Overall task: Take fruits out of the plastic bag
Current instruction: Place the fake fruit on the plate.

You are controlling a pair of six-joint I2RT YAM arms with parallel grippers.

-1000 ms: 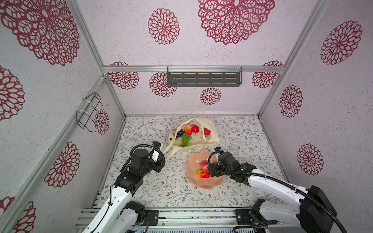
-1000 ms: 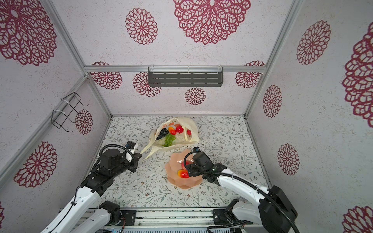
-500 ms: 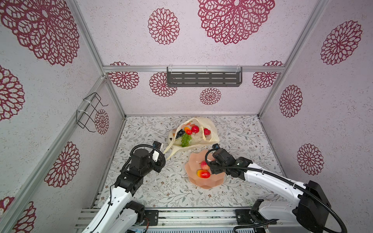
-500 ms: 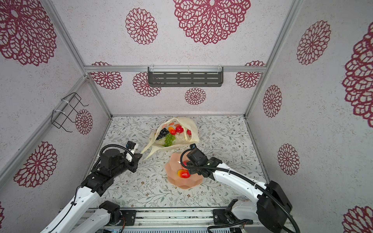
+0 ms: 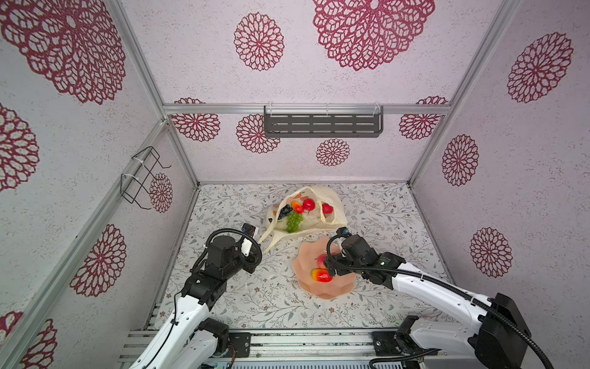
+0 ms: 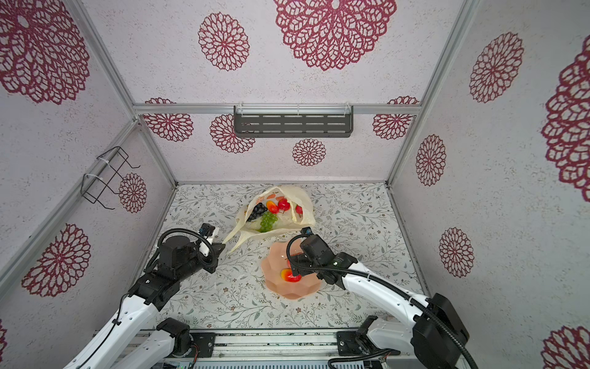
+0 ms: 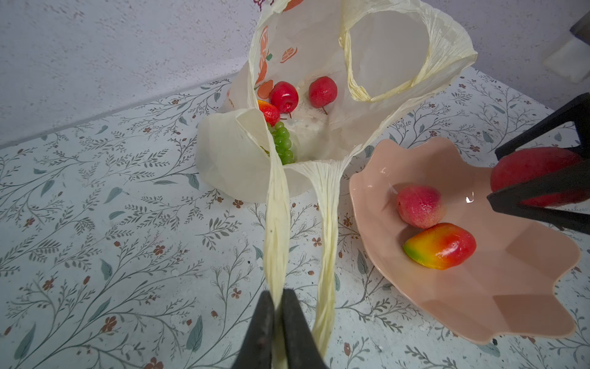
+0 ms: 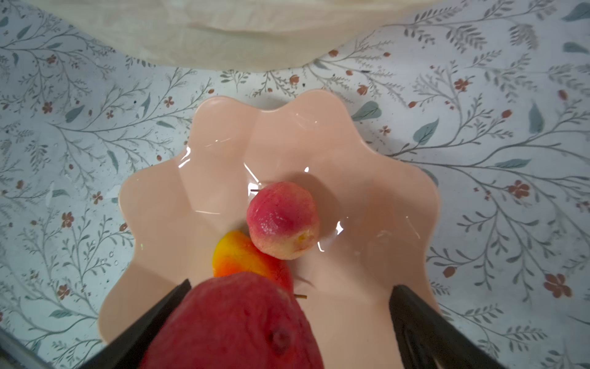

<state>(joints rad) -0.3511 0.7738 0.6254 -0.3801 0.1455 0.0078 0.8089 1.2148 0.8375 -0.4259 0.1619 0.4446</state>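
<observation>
The plastic bag [image 5: 333, 201] [image 6: 305, 201] lies open at the back of the table. In it are fruits: two round red ones, green grapes [image 5: 294, 220] and dark grapes [image 5: 285, 211]. My left gripper [image 7: 277, 295] [image 6: 222, 246] is shut on one stretched bag handle [image 7: 276, 230]. Above the peach-pink bowl [image 5: 322, 292] [image 8: 223, 134], my right gripper [image 8: 290, 286] [image 5: 329, 265] stands open. A red fruit [image 8: 236, 326] [image 7: 530, 166] leans on one of its fingers, clear of the other. A pink-red round fruit [image 8: 282, 220] and a mango [image 8: 236, 255] lie in the bowl.
A grey slotted shelf [image 5: 322, 124] hangs on the back wall and a black wire rack [image 5: 140, 179] on the left wall. Patterned walls close in the table on three sides. The bowl sits just in front of the bag.
My right wrist has risen a little over the bowl. The left arm, the bag and the fruits in the bag have stayed where they were.
</observation>
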